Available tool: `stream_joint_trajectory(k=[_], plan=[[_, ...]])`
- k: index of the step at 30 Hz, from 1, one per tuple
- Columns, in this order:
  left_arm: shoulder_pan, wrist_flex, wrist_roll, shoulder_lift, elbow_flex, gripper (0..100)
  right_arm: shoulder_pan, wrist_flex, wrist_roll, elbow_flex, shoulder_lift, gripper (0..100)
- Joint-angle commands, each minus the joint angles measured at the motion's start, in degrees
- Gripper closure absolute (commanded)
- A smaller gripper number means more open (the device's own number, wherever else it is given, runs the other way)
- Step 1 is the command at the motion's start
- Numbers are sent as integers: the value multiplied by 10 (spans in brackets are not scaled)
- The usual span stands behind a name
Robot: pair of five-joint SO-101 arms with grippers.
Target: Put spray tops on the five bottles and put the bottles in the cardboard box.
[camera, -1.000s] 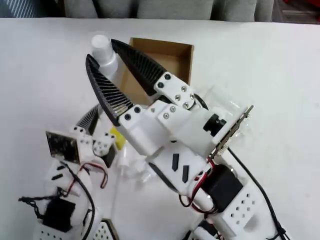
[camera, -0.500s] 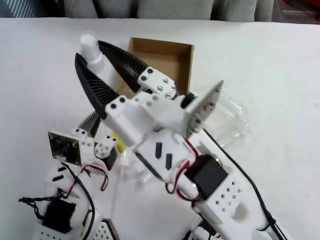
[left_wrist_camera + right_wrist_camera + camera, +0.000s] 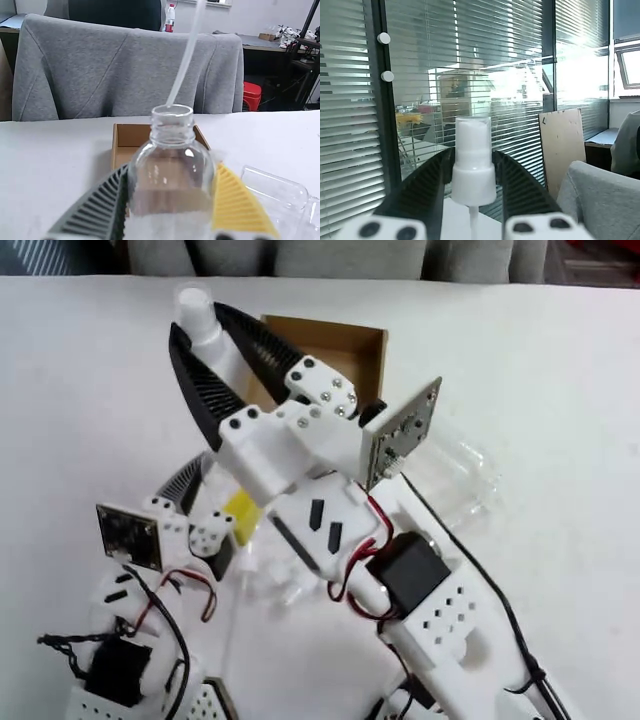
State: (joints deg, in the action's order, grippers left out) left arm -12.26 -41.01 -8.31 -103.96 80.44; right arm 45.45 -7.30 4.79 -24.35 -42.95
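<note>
R hand (image 3: 197, 320) swung spray top (image 3: 196, 308) toward box (image 3: 352, 348)

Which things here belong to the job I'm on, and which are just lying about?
Job:
- spray top, held in the right gripper
- its dip tube, reaching the bottle's neck
- clear bottle, held in the left gripper
- cardboard box
- more clear bottles, lying beside the box

Lying about:
- grey chair back, behind the table

Upright uncapped clear bottle (image 3: 172, 170), white spray top (image 3: 473, 162) above, its tube (image 3: 183, 55) at the neck, cardboard box (image 3: 131, 142) behind
</note>
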Motion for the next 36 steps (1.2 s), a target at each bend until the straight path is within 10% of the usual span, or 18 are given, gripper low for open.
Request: stream_joint_trajectory(k=[1, 36], plan=[[-7, -1, 8, -9, -7, 943, -5, 12, 5, 10, -9, 983], [-7, 0, 56, -8, -3, 943, 15, -29, 2, 5, -33, 983]])
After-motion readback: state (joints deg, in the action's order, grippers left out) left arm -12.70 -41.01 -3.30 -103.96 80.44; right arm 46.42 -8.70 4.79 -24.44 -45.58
